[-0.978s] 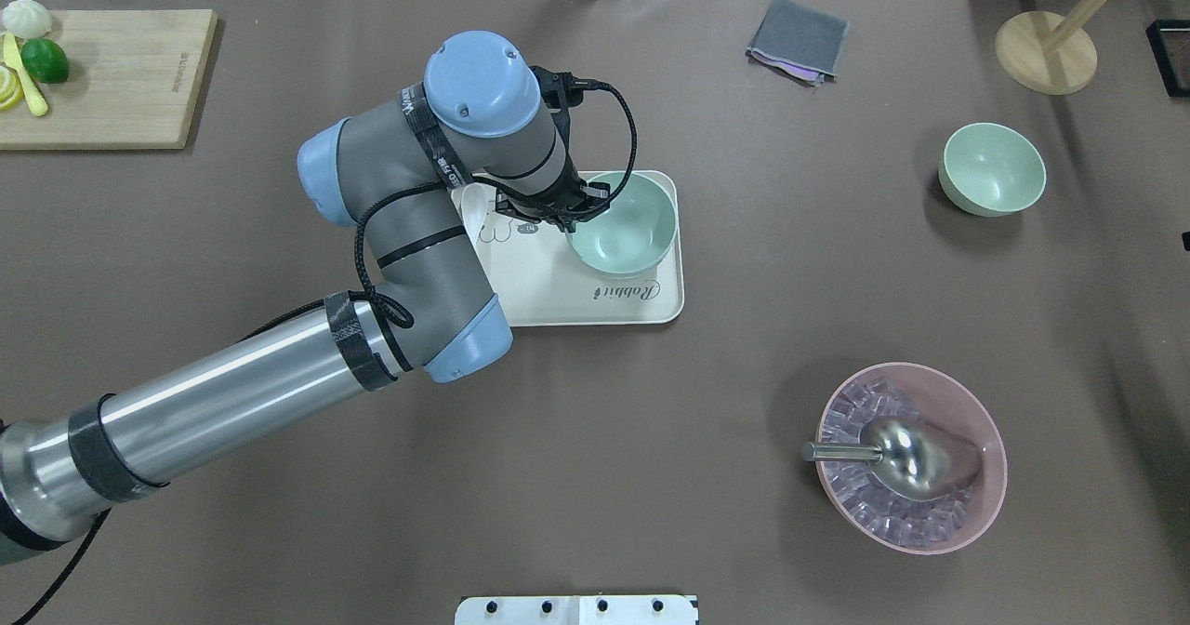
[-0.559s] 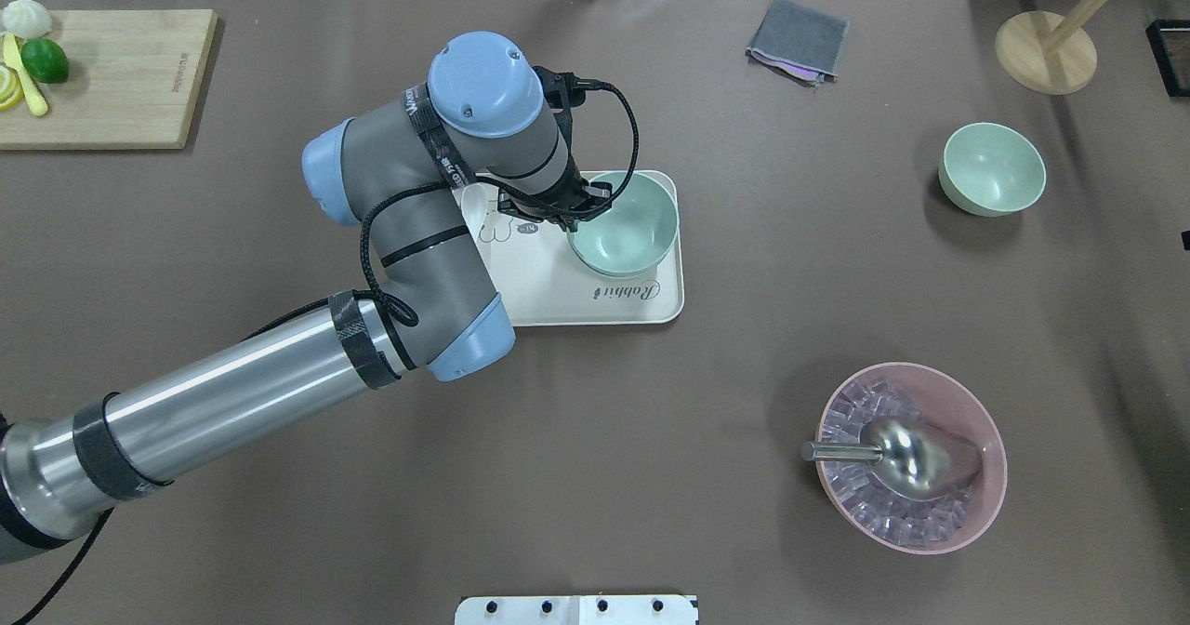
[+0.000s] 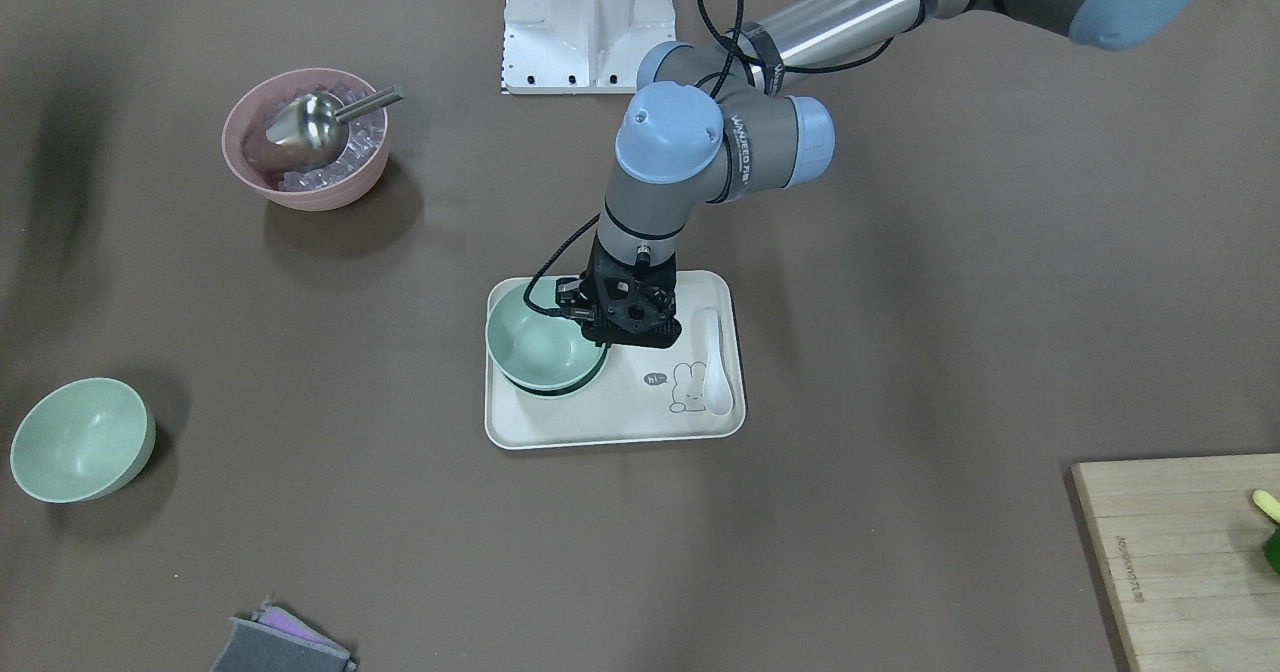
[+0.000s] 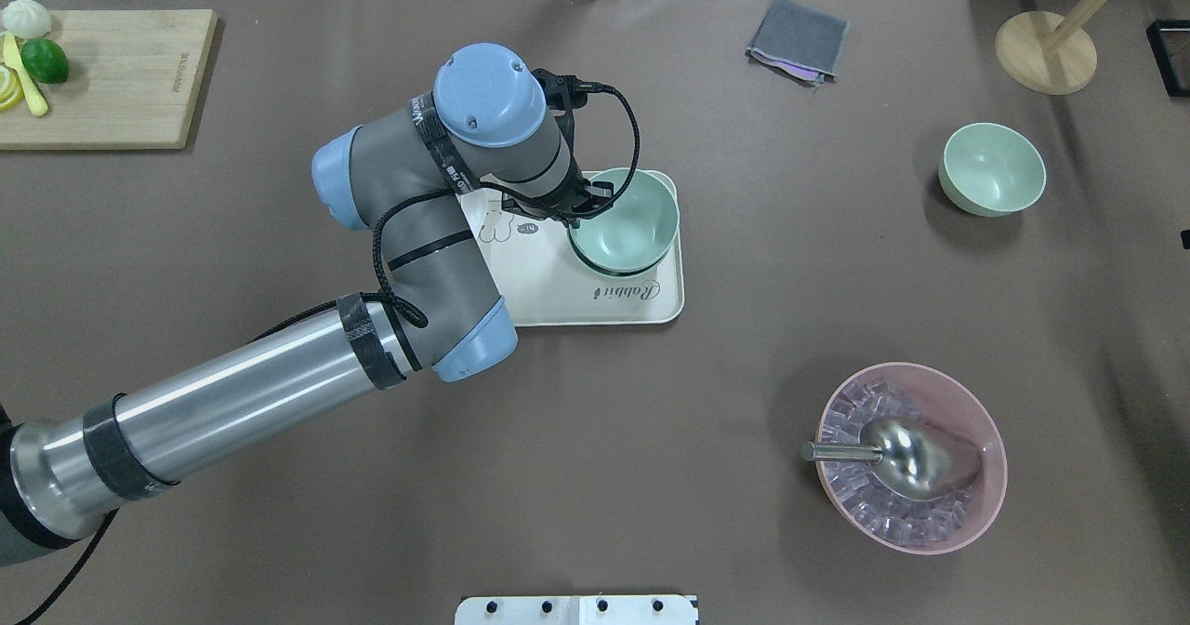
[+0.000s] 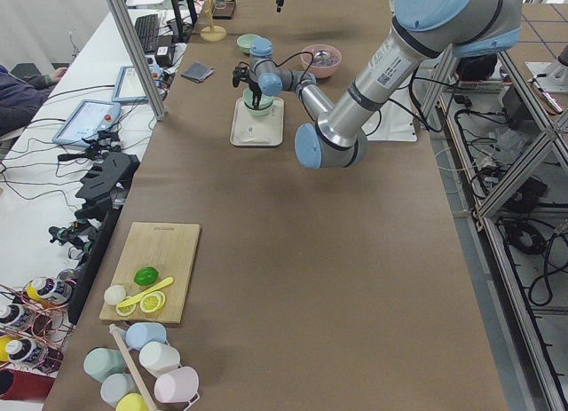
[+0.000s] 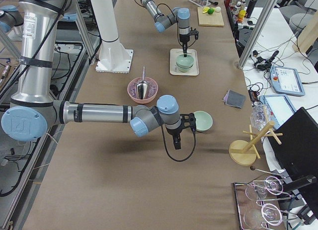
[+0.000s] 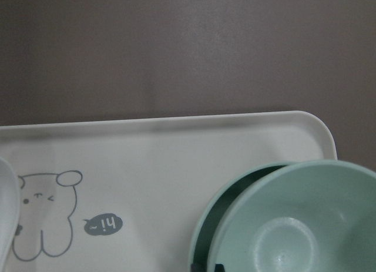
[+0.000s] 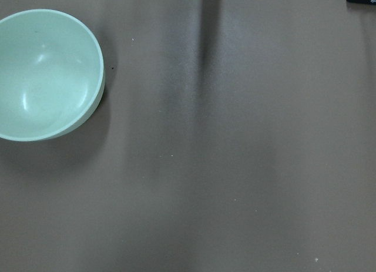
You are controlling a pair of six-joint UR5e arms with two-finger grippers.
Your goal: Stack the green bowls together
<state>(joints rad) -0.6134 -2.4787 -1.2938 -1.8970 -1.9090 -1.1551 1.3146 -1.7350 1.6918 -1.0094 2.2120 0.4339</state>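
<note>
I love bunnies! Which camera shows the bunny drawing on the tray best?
The left wrist view: the bunny drawing is big and close, though upside down. Front-facing shows it whole but tiny; overhead, the left arm hides part; side views are too far.

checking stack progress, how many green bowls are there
3: an upper bowl over a lower bowl on the tray, plus a lone bowl on the table.

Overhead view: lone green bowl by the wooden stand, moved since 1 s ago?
No. The lone green bowl keeps its spot below the wooden stand base.
</note>
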